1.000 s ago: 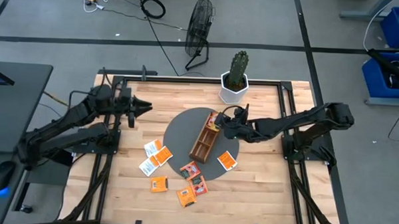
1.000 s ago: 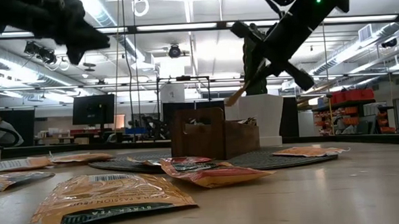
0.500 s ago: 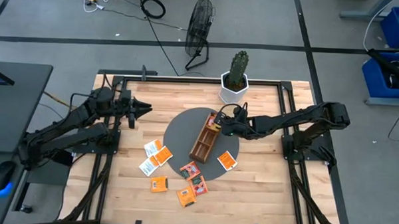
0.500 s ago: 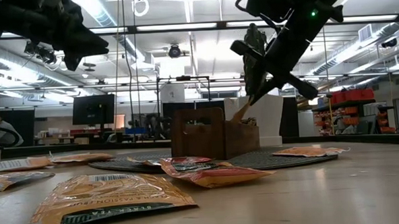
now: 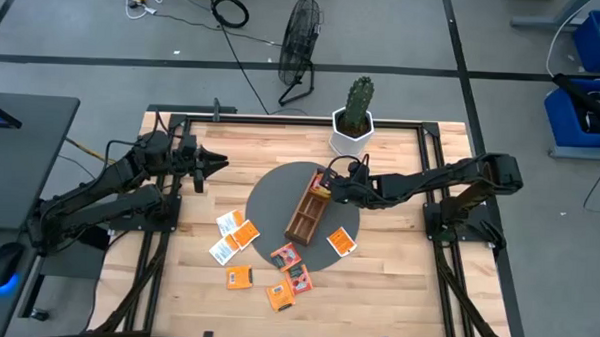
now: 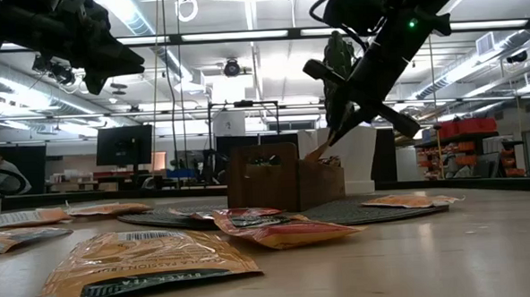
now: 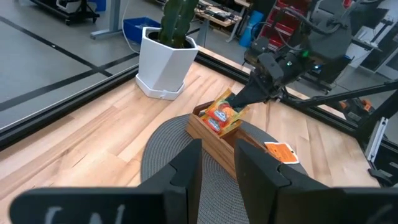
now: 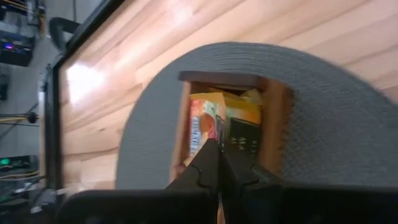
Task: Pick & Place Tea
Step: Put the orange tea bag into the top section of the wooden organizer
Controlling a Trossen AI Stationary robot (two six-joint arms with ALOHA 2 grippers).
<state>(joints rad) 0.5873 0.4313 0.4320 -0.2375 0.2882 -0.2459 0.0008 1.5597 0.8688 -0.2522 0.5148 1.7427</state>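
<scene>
My right gripper (image 5: 329, 187) is over the far end of the brown wooden tray (image 5: 307, 211), which stands on the round grey mat (image 5: 274, 193). It is shut on an orange tea sachet (image 7: 219, 115) whose lower part is in the tray's far end compartment (image 8: 224, 124). Several other orange and white sachets lie flat on the table near the mat (image 5: 236, 231), some overlapping at the mat's near edge (image 5: 286, 273), and one lies on the mat (image 5: 343, 240). My left gripper (image 5: 218, 163) hovers over the table's left far part, slightly open and touching nothing. My right gripper pinches the sachet by its upper edge (image 7: 235, 101) between its two shut fingers (image 8: 214, 158). The fingers slant down at it from the table's right. The sachet hangs tilted below them, with its lower part inside the tray's far end compartment.
A cactus in a white pot (image 5: 353, 130) stands at the table's far edge, close behind the tray. A dark frame (image 5: 282, 120) runs around the table. A fan (image 5: 299, 48) and cables lie on the floor beyond. Bare wood shows to the right near side (image 5: 396, 282).
My right gripper has moved down and a little toward the table's left, staying shut. The sachet it holds has come down from above the tray, and its lower part now sits in the far end compartment.
</scene>
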